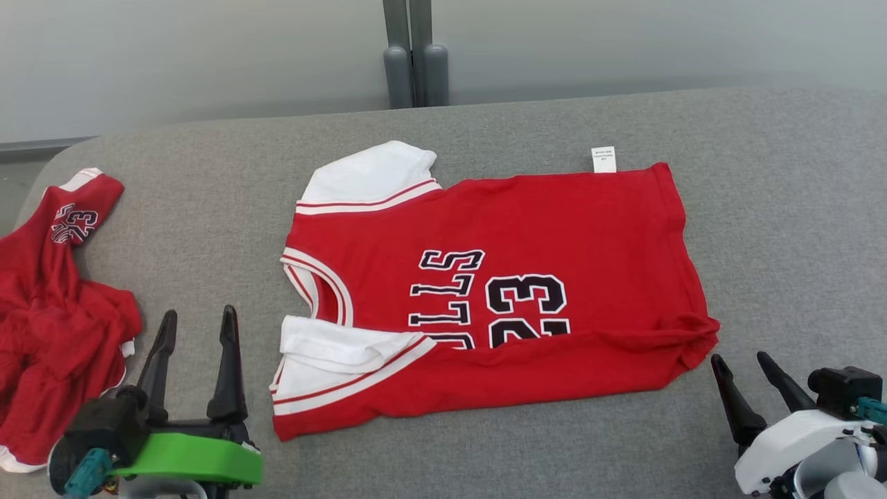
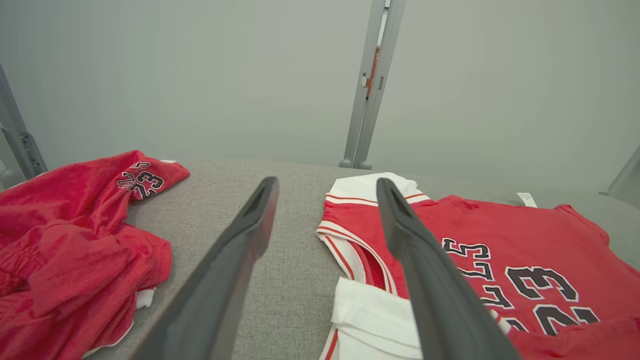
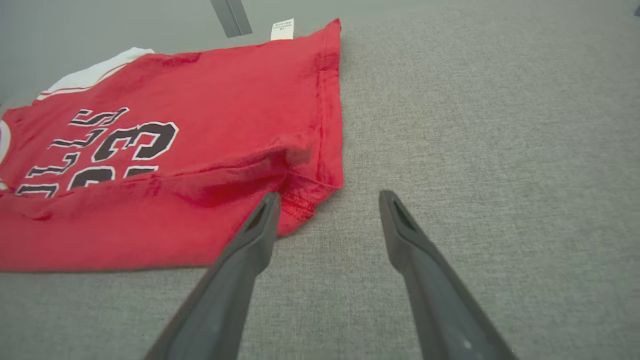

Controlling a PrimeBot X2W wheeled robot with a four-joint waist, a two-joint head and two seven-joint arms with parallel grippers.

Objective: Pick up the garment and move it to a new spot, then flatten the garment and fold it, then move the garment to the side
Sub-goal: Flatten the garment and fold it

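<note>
On the table point(image 1: 762, 208) lay a soft jersey point(image 1: 554, 229), likely best pinched at corners; left gripper point(image 1: 199, 313), right gripper point(image 1: 740, 357) gaped empty.

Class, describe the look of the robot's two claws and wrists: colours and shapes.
Each claw has two long, dark, tapering fingers. The left claw sits on a bright green bracket with a teal connector; the right claw on a white housing with a black block.
</note>
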